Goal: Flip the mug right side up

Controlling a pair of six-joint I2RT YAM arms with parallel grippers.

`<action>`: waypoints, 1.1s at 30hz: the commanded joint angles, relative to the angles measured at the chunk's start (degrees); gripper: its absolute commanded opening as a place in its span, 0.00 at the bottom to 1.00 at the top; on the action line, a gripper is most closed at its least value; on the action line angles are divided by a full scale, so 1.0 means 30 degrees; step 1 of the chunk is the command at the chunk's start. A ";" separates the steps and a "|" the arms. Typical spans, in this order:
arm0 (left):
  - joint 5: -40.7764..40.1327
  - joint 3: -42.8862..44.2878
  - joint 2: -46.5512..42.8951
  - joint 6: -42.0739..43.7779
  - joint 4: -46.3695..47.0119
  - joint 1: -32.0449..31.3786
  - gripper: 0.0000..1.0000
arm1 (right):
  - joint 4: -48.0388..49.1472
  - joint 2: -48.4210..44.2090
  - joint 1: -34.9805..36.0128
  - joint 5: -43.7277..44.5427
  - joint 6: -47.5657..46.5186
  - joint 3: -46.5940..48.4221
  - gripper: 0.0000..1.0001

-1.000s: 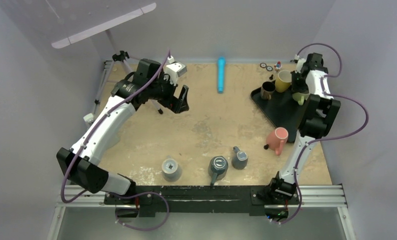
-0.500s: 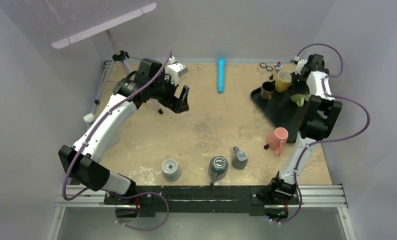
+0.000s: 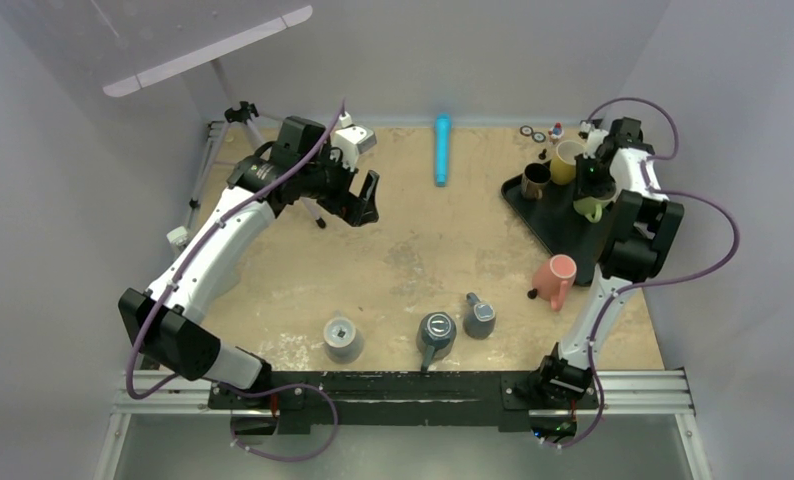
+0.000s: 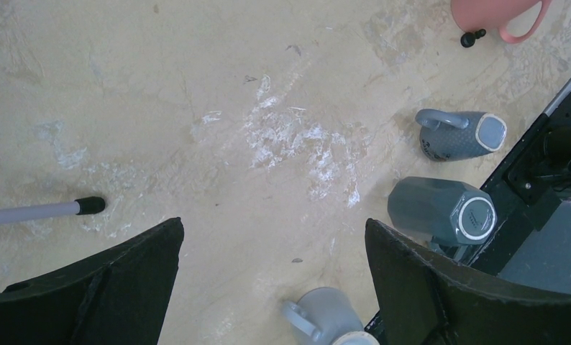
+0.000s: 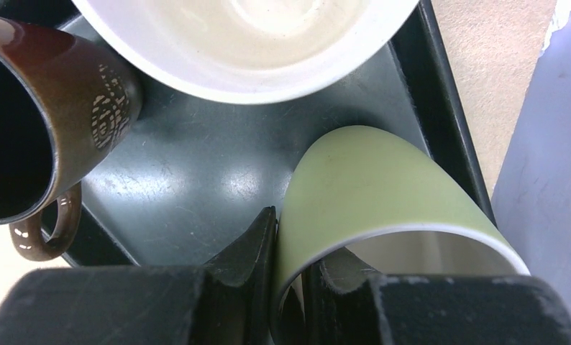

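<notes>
My right gripper (image 3: pixel 594 188) (image 5: pixel 297 273) is shut on the wall of a light green mug (image 3: pixel 589 207) (image 5: pixel 369 187), one finger inside the mouth and one outside. The mug hangs tilted over the right side of the black tray (image 3: pixel 563 228) (image 5: pixel 196 180). Three grey mugs stand upside down or lie near the table's front: left (image 3: pixel 342 338) (image 4: pixel 329 323), middle (image 3: pixel 436 333) (image 4: pixel 441 210), right (image 3: pixel 479 317) (image 4: pixel 459 134). A pink mug (image 3: pixel 555 280) (image 4: pixel 495 14) stands by the tray. My left gripper (image 3: pixel 366 196) (image 4: pixel 273 237) is open and empty, high over the table's far left.
A brown mug (image 3: pixel 536 180) (image 5: pixel 45 108) and a yellow mug with a cream inside (image 3: pixel 566 160) (image 5: pixel 247 36) stand upright on the tray. A blue cylinder (image 3: pixel 442 148) lies at the back. A tripod (image 3: pixel 241 115) stands at the far left, its leg (image 4: pixel 38 210) on the table.
My right gripper has carried the green mug a little left and toward the tray's middle. The left arm has barely moved.
</notes>
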 commanded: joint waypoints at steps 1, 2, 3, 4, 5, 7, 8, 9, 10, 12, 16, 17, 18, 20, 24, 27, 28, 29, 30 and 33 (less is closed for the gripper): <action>0.0206 0.0981 0.0174 0.0316 0.0319 0.0053 1.00 | 0.1233 -0.0178 -0.0055 0.0092 -0.0373 0.0698 0.15; 0.0148 0.1021 0.0173 0.0320 0.0287 0.0061 1.00 | 0.1290 -0.0307 -0.0044 0.0147 -0.0298 0.0656 0.23; 0.0144 0.1029 0.0118 0.0383 0.0239 0.0054 1.00 | 0.1297 -0.0469 -0.0049 0.0142 -0.0248 0.0636 0.31; 0.0118 0.0983 0.0042 0.0468 0.0204 0.0054 1.00 | 0.1320 -0.0647 -0.0038 0.0171 -0.0096 0.0645 0.37; 0.0097 0.0922 -0.0037 0.0581 0.0159 0.0053 1.00 | 0.1318 -0.0841 -0.0041 0.0263 0.0008 0.0660 0.41; 0.0023 0.0674 -0.0154 0.0723 0.0179 0.0053 1.00 | 0.1312 -0.1335 -0.0023 0.0813 0.0334 0.0819 0.45; 0.0022 0.0528 -0.0212 0.0756 0.0204 0.0028 1.00 | 0.1326 -0.1630 -0.0003 0.1130 0.0512 0.0924 0.48; 0.0066 0.0356 -0.0332 0.0760 0.0174 0.0025 1.00 | 0.1327 -0.1968 0.0011 0.1426 0.0743 0.0999 0.50; 0.0077 0.0214 -0.0476 0.0786 0.0071 0.0010 1.00 | 0.1305 -0.2307 0.0009 0.1797 0.0984 0.1107 0.52; -0.0068 -0.0066 -0.0771 0.0894 -0.0444 -0.0083 1.00 | 0.1233 -0.3059 0.0104 0.2443 0.1603 0.1244 0.58; -0.1529 -0.0963 -0.1496 0.0771 -0.2725 -0.0122 1.00 | 0.0955 -0.4868 0.0556 0.3658 0.2947 0.1162 0.94; -0.1457 -0.1313 -0.1724 0.1091 -0.3389 -0.0122 0.99 | 0.0922 -0.5302 0.0816 0.4079 0.3303 0.1011 0.94; -0.0807 -0.1793 -0.2093 0.1721 -0.3912 -0.0122 0.99 | 0.0833 -0.5767 0.1135 0.4421 0.3630 0.0860 0.94; 0.0595 -0.2754 -0.2952 0.3573 -0.4838 -0.0283 0.97 | 0.0663 -0.6716 0.2051 0.5049 0.3812 0.0358 0.94; 0.2185 -0.3465 -0.3872 0.8014 -0.7948 -0.1266 1.00 | 0.0563 -0.8603 0.4450 0.5152 0.4169 -0.0993 0.94; 0.1647 -0.4665 -0.4227 0.9612 -0.8996 -0.2757 1.00 | 0.0546 -0.9924 0.5766 0.4450 0.4606 -0.2160 0.94; 0.1331 -0.5175 -0.4394 0.9949 -0.8960 -0.3294 1.00 | 0.0647 -1.0354 0.6170 0.4361 0.4730 -0.2671 0.94; 0.1083 -0.5608 -0.4554 1.0149 -0.8772 -0.3873 1.00 | 0.0795 -1.0804 0.6729 0.4236 0.4833 -0.3215 0.94; 0.0935 -0.5955 -0.4721 1.0284 -0.8365 -0.4447 1.00 | 0.0927 -1.1222 0.7239 0.4045 0.4901 -0.3836 0.94; 0.0206 -0.7023 -0.5254 1.0808 -0.6960 -0.6285 1.00 | 0.1359 -1.2394 0.8032 0.3304 0.5186 -0.5573 0.94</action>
